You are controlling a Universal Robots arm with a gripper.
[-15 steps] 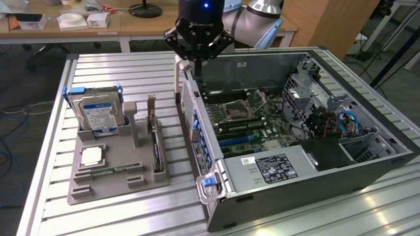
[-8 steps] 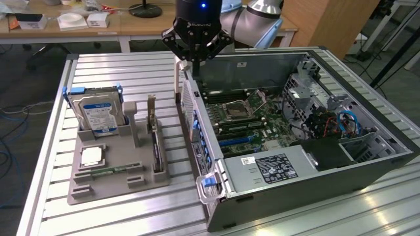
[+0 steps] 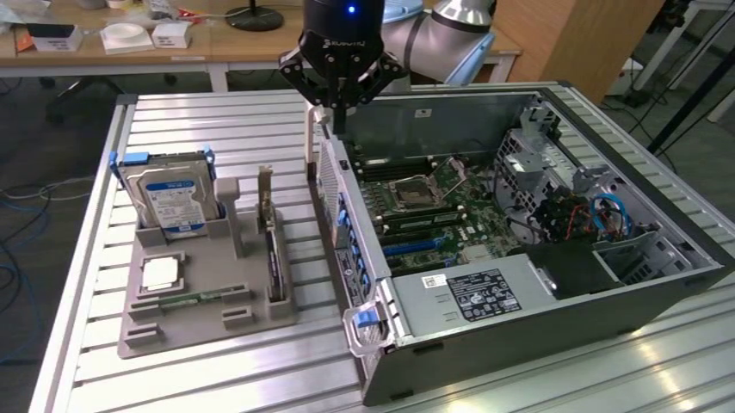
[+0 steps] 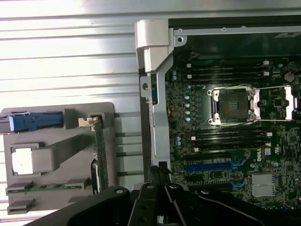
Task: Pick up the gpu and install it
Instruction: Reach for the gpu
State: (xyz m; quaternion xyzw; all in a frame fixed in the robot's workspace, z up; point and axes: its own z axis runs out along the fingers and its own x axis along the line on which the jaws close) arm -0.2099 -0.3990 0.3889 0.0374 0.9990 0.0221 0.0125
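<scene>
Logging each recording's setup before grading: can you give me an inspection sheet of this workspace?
Surface: slatted metal table bearing a grey tray and an open computer case.
Job's things: gpu stands on edge in the tray, not gripped.
Clutter: hard drive, memory stick and square chip, all in the tray.
Grippers: gripper shut, above the case wall that faces the tray; nothing visibly held.
Cables: blue cables inside the case; loose cables on the floor.
Surroundings: wooden desk with white boxes behind.
</scene>
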